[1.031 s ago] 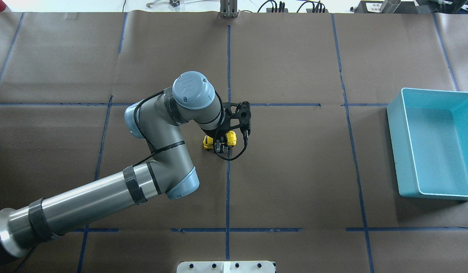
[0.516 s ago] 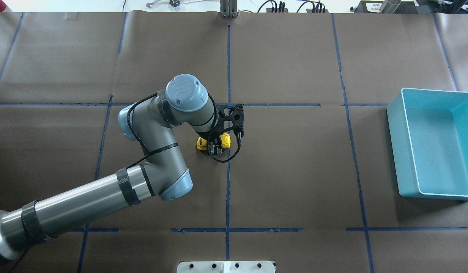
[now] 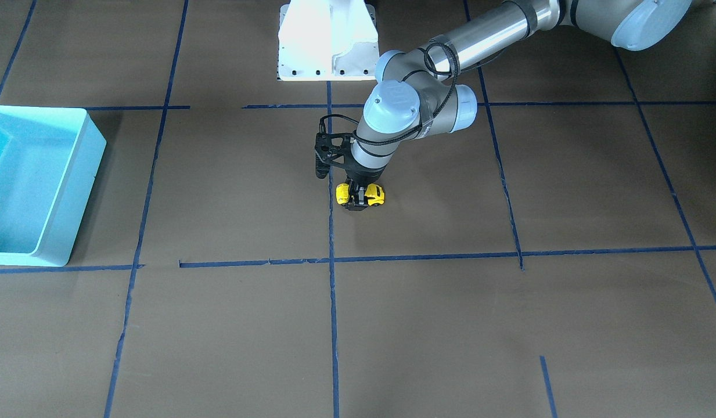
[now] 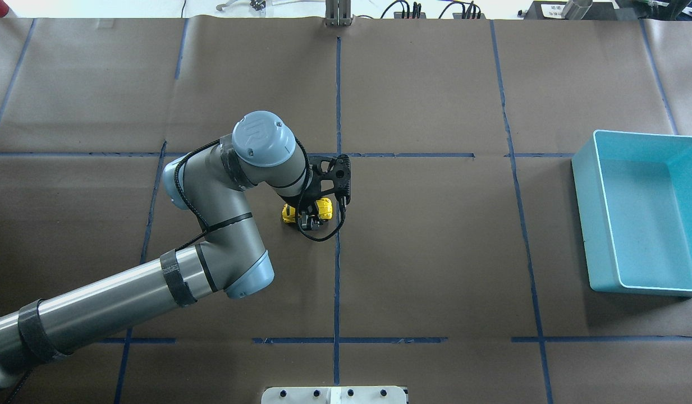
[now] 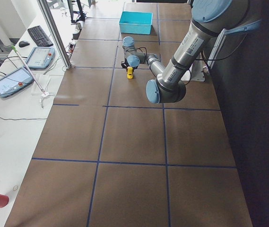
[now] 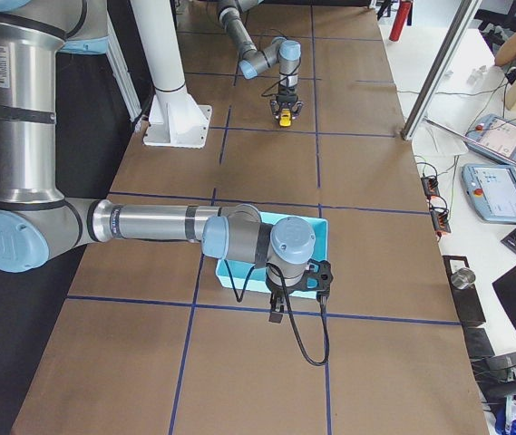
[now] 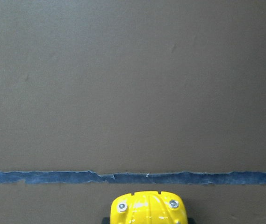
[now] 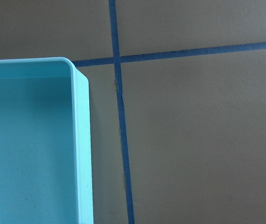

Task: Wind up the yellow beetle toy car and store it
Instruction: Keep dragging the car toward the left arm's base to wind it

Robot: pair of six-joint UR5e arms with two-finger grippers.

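Yellow beetle toy car (image 4: 325, 207) on table (image 4: 435, 252) | left end effector (image 3: 358, 201) clamped across its middle; both ends protruding

We look down on the table (image 4: 435, 252) from behind the robot and from opposite; two end cameras sight along it. All four share the yellow beetle toy car (image 4: 325, 206); the left wrist camera hovers close.

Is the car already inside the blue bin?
No, the yellow beetle toy car sits mid-table in the left gripper, apart from the bin.
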